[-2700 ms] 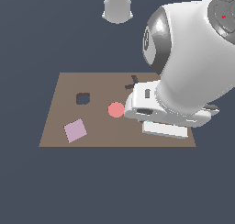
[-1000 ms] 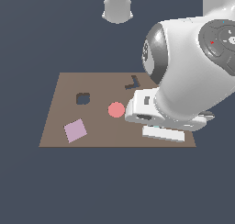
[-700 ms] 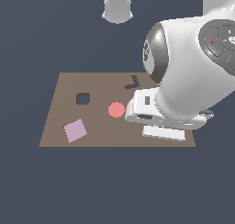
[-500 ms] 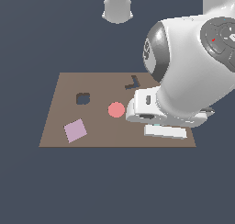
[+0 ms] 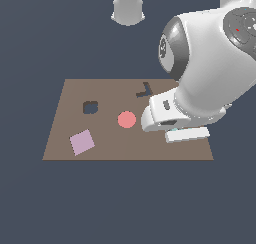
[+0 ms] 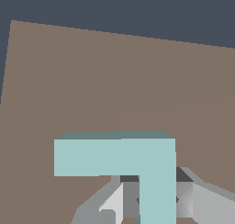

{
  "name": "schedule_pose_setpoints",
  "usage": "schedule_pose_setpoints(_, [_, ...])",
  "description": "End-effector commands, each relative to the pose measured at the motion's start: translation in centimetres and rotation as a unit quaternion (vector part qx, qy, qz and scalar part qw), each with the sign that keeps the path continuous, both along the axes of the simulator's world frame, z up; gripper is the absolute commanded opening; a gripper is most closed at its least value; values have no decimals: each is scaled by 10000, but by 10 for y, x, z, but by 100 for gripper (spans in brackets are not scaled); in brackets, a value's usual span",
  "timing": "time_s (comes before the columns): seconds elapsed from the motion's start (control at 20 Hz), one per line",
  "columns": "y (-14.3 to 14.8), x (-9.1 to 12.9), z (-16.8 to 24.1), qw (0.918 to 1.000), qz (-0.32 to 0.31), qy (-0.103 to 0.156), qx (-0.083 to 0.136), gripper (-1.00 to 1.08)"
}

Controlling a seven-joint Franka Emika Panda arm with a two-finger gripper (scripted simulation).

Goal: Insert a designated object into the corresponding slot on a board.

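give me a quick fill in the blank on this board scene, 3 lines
1. The flat brown rectangular board has ____ dark cut-out holes.
2. The pale teal L-shaped piece sits between the gripper ____.
3. Between the pink square and the dark L-shaped slot lies a red ____.

Missing words: two; fingers; disc

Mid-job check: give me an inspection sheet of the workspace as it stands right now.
Surface: brown board, flat, with two dark holes.
Job's things: teal L-piece between the fingers; in the exterior view only a sliver shows under the arm. L-shaped slot empty.
Clutter: red disc, pink square, squarish hole.
Gripper: gripper shut on the L-piece, low over the board's right end in the exterior view.
Cables: nothing seen.
Surroundings: plain dark ground; pale grey shape beyond the board.
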State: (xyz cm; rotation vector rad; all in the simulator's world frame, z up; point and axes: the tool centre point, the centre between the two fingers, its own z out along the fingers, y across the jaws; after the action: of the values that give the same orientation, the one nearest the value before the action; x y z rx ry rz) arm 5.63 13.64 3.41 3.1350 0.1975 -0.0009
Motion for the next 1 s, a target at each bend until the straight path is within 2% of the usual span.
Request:
schedule_pose_setpoints(0.0, [3, -8, 1, 9992, 402, -3, 0, -100])
schedule_pose_setpoints(0.25, [7, -28, 1, 9907, 1359, -4, 1, -100])
schedule_pose_setpoints(0.45, [7, -47, 2, 9750, 2220, -5, 1, -100])
schedule_pose_setpoints(0.7, [3, -69, 3, 9456, 3254, -6, 1, -100])
schedule_pose_setpoints(0.95, [-6, -90, 4, 9070, 4212, -6, 1, -100])
